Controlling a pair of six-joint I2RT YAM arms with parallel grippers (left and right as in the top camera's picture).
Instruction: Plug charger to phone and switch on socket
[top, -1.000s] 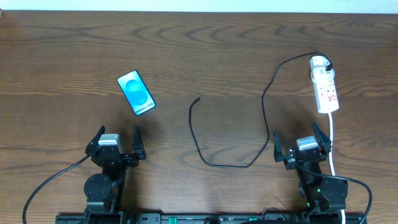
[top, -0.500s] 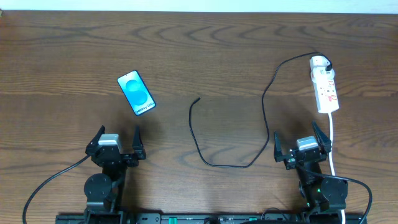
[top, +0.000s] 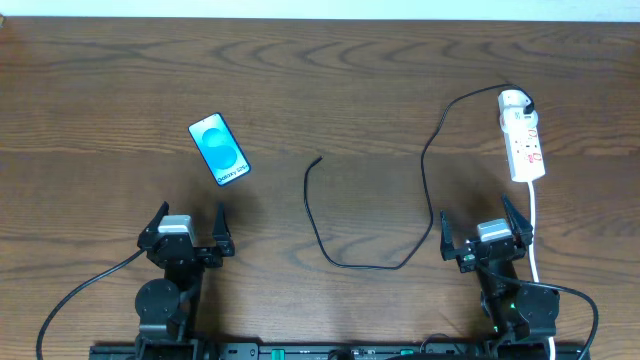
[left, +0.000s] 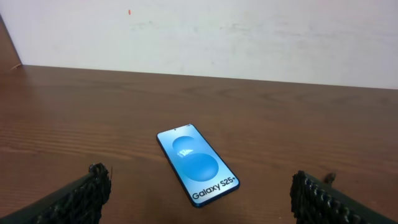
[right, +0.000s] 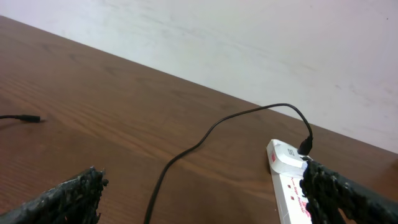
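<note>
Along the bottom edge of the overhead frame, wide apart and empty: the left gripper (top: 190, 218) at lower left, the right gripper (top: 476, 215) at lower right. Farther up the dark brown wooden table (top: 330, 60), a long thin black charger cable (top: 423, 165) looping from a loose connector tip at centre to the rounded end of a narrow white power strip with red switch marks (top: 523, 148), upper right. Upper left, flat and askew: a slim smartphone with a bright blue screen (top: 219, 150), darker circles, black "Galaxy S25+".
</note>
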